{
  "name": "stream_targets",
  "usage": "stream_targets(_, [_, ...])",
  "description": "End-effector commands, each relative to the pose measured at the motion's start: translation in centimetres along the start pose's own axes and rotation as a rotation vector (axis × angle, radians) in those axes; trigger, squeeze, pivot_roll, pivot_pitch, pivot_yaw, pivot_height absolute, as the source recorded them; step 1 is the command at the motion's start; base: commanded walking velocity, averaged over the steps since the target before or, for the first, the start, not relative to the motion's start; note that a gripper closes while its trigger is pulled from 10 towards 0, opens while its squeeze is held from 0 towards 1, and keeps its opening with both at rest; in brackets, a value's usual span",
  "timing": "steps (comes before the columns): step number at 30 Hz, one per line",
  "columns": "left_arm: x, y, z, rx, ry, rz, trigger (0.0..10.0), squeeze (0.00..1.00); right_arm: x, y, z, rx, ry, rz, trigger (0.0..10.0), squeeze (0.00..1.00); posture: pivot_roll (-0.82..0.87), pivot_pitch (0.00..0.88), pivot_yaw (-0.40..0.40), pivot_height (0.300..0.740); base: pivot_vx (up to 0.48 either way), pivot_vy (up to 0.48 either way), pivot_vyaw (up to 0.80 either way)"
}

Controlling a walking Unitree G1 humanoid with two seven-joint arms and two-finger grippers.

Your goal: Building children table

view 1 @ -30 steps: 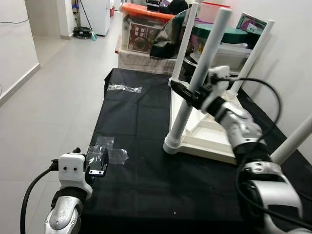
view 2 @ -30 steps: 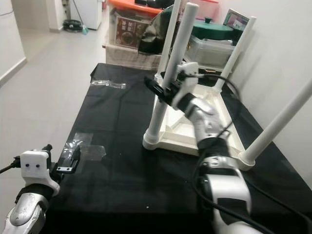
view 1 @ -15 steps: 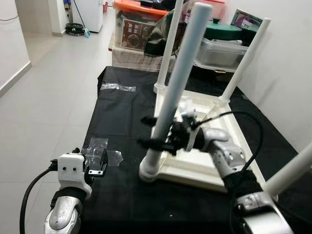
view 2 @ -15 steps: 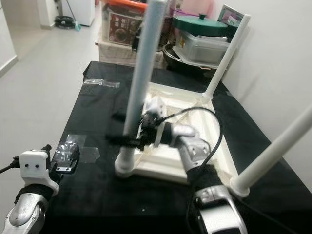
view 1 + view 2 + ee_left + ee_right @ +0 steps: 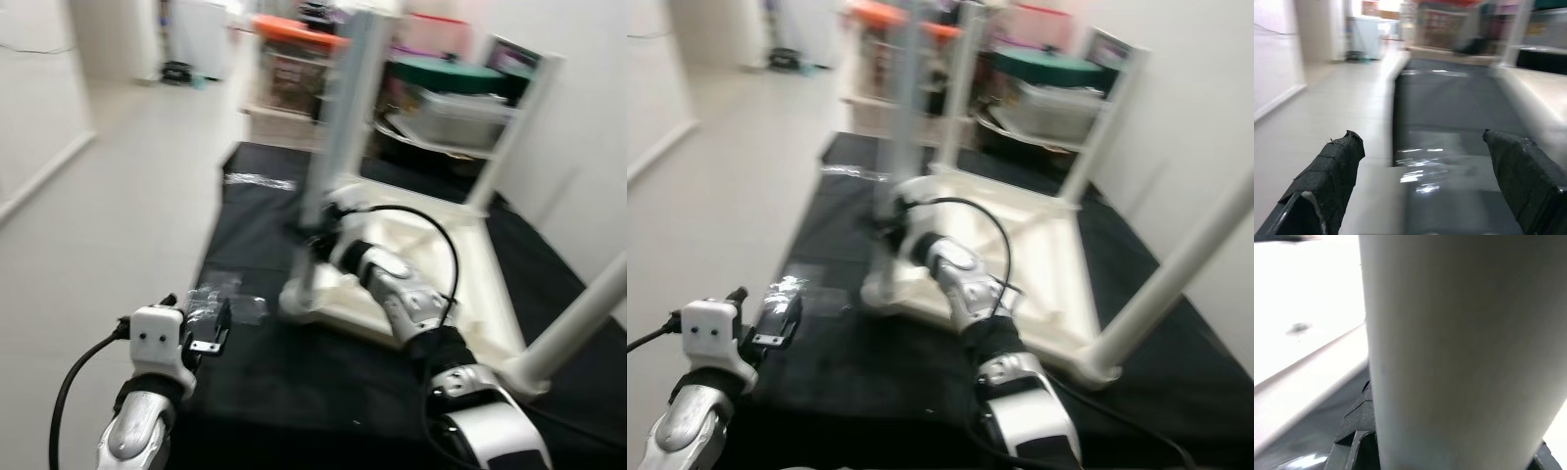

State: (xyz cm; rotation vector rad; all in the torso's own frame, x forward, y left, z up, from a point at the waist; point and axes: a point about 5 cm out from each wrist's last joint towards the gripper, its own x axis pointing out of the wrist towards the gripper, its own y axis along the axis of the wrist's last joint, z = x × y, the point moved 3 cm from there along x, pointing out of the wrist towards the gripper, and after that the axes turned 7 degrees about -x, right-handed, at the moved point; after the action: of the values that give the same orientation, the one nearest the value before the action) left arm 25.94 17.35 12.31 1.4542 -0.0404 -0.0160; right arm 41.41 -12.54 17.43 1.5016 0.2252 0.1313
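On the black-draped desk [image 5: 265, 362] the upturned children's table [image 5: 431, 269] lies legs-up — right claw [image 5: 312, 232] clenched low around its near-left leg [image 5: 328, 166], left claw [image 5: 1420, 191] released over the desk's left edge. Stiff, light, smooth plastic — best gripped near the base.

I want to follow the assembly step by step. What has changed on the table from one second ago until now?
The right hand has slid down the near white leg, from mid-height to low near its base, and stays closed around it. The upside-down white table has moved left on the black cloth; the camera itself has shifted. The left hand still hovers open at the cloth's edge by the clear tape.
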Motion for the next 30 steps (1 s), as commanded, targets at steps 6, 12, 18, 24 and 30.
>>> stream_targets(6, [0.1,-0.1,0.6,-0.006,-0.024,-0.008,10.0,0.0,-3.0,-3.8,3.7,-0.046,-0.318,-0.176,0.0,0.0,0.09,0.0,-0.168,0.74,0.0,0.0,0.0])
stream_targets(12, [0.2,-0.2,0.7,-0.007,-0.033,-0.012,10.0,0.0,-2.8,-1.3,-1.4,-0.031,-0.094,-0.08,10.0,0.0,0.08,0.0,-0.161,0.74,0.0,0.0,0.0])
stream_targets(18, [0.3,-0.1,0.7,-0.004,-0.031,-0.006,10.0,0.0,-0.1,2.2,-1.6,0.003,0.006,0.047,10.0,1.0,0.09,0.0,-0.173,0.74,0.0,0.0,0.0])
stream_targets(24, [0.3,-0.1,0.8,-0.008,-0.034,-0.002,10.0,0.0,-1.1,5.6,-4.0,0.053,0.569,0.233,10.0,0.0,0.09,0.0,-0.167,0.74,0.0,0.0,0.0])
stream_targets(30, [0.4,0.0,0.9,-0.009,-0.033,0.001,10.0,0.0,-6.0,1.9,-7.6,-0.022,1.105,0.176,4.5,0.0,0.11,0.0,-0.184,0.74,0.0,0.0,0.0])
